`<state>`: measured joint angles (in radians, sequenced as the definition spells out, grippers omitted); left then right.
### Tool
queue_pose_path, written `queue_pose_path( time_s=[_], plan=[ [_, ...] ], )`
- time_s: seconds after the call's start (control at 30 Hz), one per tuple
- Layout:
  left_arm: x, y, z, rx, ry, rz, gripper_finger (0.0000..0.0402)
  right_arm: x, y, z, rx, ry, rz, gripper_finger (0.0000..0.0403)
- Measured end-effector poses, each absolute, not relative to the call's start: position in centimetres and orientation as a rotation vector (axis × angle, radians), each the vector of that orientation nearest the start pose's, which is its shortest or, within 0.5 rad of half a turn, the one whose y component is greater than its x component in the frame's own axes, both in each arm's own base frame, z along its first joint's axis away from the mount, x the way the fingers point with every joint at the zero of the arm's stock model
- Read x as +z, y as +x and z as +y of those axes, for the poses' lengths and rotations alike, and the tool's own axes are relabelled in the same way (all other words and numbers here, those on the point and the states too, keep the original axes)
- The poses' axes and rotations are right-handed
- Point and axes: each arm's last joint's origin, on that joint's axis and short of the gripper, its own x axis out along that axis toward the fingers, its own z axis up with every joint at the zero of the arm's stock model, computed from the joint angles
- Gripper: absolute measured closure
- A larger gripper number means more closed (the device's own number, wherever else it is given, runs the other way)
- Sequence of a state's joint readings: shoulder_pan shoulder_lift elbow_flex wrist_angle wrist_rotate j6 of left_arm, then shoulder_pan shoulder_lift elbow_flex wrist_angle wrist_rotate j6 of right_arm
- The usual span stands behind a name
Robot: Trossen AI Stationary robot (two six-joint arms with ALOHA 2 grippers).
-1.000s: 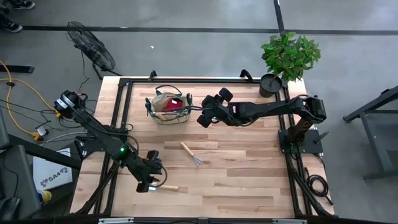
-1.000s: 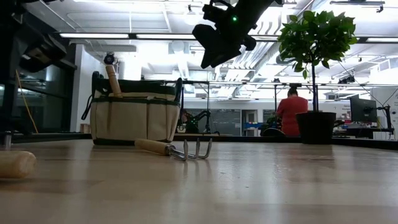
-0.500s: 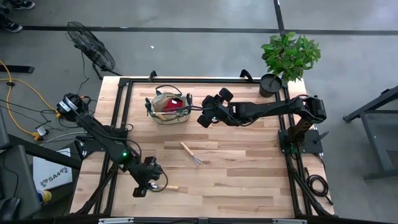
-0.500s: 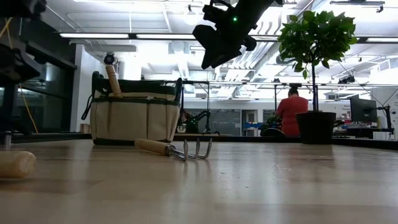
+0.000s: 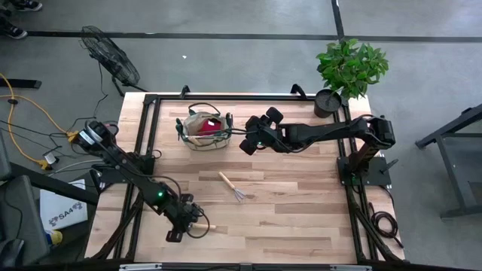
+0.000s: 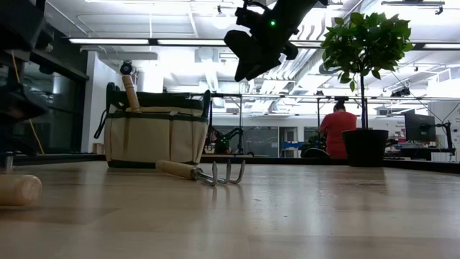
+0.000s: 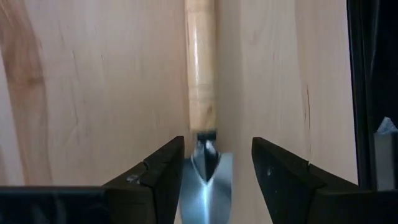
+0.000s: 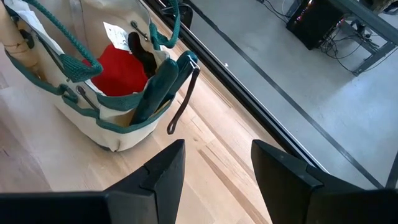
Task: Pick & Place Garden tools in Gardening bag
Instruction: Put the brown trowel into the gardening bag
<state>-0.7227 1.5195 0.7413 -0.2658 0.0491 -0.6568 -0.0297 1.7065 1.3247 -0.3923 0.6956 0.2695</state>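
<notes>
Left gripper (image 5: pixel 175 235) now lower, fingers spread astride the trowel (image 7: pixel 202 118), not clamped

- Bright, even light falls on the wooden counter (image 5: pixel 294 196) seen from overhead; shadows under the arms are faint and soft.
- At counter height, long ceiling light strips (image 6: pixel 151 41) glow white and wash out part of the room behind.
- In that level view the near counter surface is blurred, and a wooden handle (image 6: pixel 18 190) at the edge is out of focus.
- The dark arm overhead reads almost as a silhouette against the bright ceiling.
- In the left wrist view, the trowel blade (image 7: pixel 208 186) shows a pale sheen between the left tool (image 7: pixel 216 180) fingers.
</notes>
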Motion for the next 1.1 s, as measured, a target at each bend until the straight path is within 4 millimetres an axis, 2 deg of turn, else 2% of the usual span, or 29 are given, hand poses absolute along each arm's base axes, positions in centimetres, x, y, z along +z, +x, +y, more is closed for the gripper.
queue_pose_path(
  time_s=[0.13,0.47,0.7,0.8,1.0,1.1],
  plan=[
    [15.7,20.8,-18.6,-0.335,-0.144,1.153,0.0218,26.7,36.9,-2.9,-0.78,-0.012,0.646,0.0225],
    [14.6,22.2,-19.8,-0.327,0.016,1.238,0.0218,26.6,36.9,-2.8,-0.776,-0.014,0.647,0.0225],
    [14.3,22.2,-19.9,-0.301,0.062,1.24,0.0224,26.6,36.9,-2.8,-0.776,-0.014,0.647,0.0225],
    [14.2,22.2,-19.8,-0.289,0.097,1.236,0.025,26.6,36.9,-2.8,-0.776,-0.014,0.647,0.0225],
    [14.2,22.0,-19.8,-0.286,0.135,1.235,0.0335,26.6,36.9,-2.8,-0.776,-0.014,0.647,0.0225],
    [14.1,22.0,-19.8,-0.289,0.139,1.237,0.0356,26.6,36.9,-2.8,-0.776,-0.014,0.647,0.0225]
  ],
)
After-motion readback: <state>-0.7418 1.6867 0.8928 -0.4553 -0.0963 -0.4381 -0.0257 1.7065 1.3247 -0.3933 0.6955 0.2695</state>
